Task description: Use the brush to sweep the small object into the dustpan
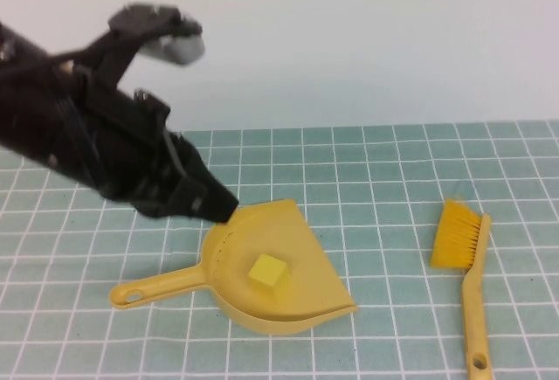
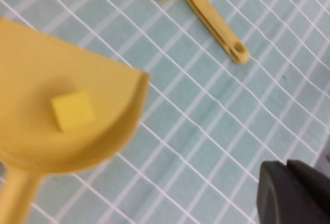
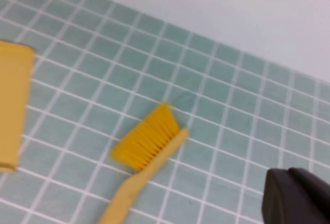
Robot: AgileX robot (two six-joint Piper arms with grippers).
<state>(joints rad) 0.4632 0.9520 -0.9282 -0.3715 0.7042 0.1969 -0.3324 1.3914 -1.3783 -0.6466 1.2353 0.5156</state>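
A yellow dustpan (image 1: pixel 310 253) lies on the green tiled mat, its handle pointing left. A small yellow cube (image 1: pixel 268 272) sits inside it; the cube also shows in the left wrist view (image 2: pixel 72 111) on the pan (image 2: pixel 31 59). A yellow brush (image 1: pixel 460 238) lies flat to the right of the pan, bristles away from me, held by nothing. My left gripper (image 1: pixel 223 208) hangs high above the table, shut and empty (image 2: pixel 291 190). My right gripper (image 3: pixel 296 195) is outside the high view; it is shut and empty, off to one side of the brush (image 3: pixel 147 141).
The mat's white grid covers the table up to a plain white wall at the back. The pan's edge shows in the right wrist view (image 3: pixel 13 105). The brush handle (image 2: pixel 216 26) shows in the left wrist view.
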